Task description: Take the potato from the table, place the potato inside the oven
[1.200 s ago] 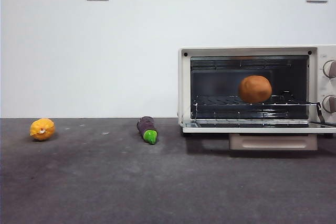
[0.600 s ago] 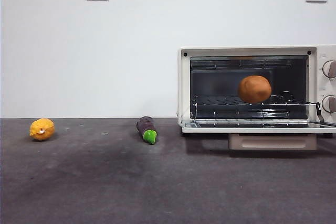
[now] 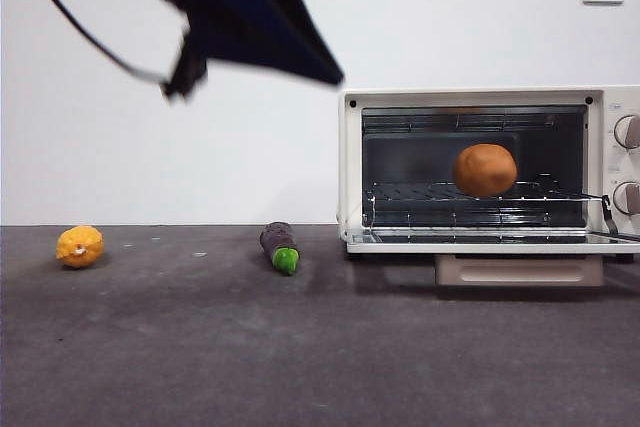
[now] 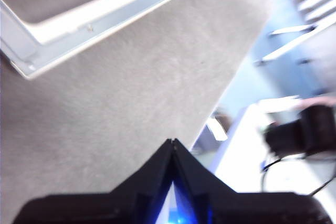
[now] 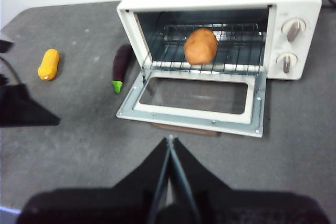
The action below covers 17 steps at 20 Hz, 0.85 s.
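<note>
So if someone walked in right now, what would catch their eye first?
Probably the potato sitting on the wire rack inside the oven, whose door hangs open at the table's right end. Next, the big dark left pincer, jaws shut, looming high above the table's left half in the front view. Below it lie a yellow fruit and an eggplant.

table (image 3: 320, 347) | on it: oven (image 3: 350, 167), eggplant (image 3: 279, 245), yellow fruit (image 3: 80, 245)
</note>
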Each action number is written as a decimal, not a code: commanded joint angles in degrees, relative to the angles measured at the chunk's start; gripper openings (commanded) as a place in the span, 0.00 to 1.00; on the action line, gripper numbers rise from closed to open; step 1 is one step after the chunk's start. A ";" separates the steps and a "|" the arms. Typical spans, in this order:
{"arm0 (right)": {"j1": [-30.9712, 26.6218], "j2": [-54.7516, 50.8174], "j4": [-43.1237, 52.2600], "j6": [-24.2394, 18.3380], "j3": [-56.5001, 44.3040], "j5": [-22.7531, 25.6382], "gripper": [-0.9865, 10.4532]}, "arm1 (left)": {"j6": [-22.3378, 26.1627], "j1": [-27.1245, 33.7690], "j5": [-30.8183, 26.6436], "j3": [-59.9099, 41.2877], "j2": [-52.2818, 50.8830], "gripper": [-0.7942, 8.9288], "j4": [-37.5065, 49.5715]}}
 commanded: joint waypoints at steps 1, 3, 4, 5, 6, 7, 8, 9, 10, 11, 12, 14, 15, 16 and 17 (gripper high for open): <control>0.11 -0.57 -0.24 0.92 -0.35 -0.07 0.08 | -5.03 3.15 4.74 -0.17 5.42 0.07 2.32; 0.11 -0.57 -0.13 0.90 -0.35 -0.04 0.08 | -7.54 4.85 8.55 -0.17 8.44 0.07 4.37; 0.11 -0.57 -0.02 0.90 -0.35 -0.04 0.08 | -9.51 5.88 11.10 -0.17 10.32 0.07 6.12; 0.11 -0.57 0.11 0.90 -0.35 -0.04 0.08 | -10.97 6.62 12.55 -0.17 11.61 0.07 7.50; 0.11 -0.57 0.22 0.90 -0.35 -0.02 0.08 | -12.26 7.32 13.31 -0.17 12.74 0.07 8.81; 0.11 -0.57 0.44 0.85 -0.35 -0.02 0.08 | -13.90 8.09 13.55 -0.17 14.16 0.07 10.25; 0.11 -0.57 0.59 0.85 -0.35 -0.02 0.08 | -15.21 8.61 13.55 -0.15 15.10 0.07 11.15; 0.11 -0.57 0.61 0.87 -0.35 -0.02 0.08 | -16.59 9.09 13.60 -0.15 16.04 0.07 12.13; 0.11 -0.57 0.55 0.85 -0.35 0.00 0.08 | -18.21 9.68 13.77 -0.15 17.11 0.07 13.16; 0.11 -0.57 0.52 0.85 -0.35 0.00 0.08 | -19.45 10.12 14.01 -0.13 17.90 0.07 13.94; 0.11 -0.57 0.55 0.85 -0.35 0.00 0.08 | -20.76 10.54 14.01 -0.13 18.62 0.07 14.78; 0.11 -0.57 0.59 0.81 -0.35 0.09 0.08 | -23.85 11.15 13.94 -0.11 20.22 0.07 16.98; 0.11 -0.57 0.59 0.68 -0.35 0.28 0.08 | -24.98 11.32 13.88 -0.11 20.83 0.07 17.97; 0.11 -0.57 0.59 0.68 -0.35 0.48 0.08 | -26.36 11.37 13.81 -0.11 21.55 0.07 19.28; 0.11 -0.57 0.61 0.68 -0.35 0.46 0.08 | -27.80 11.37 13.60 -0.11 22.12 0.07 20.55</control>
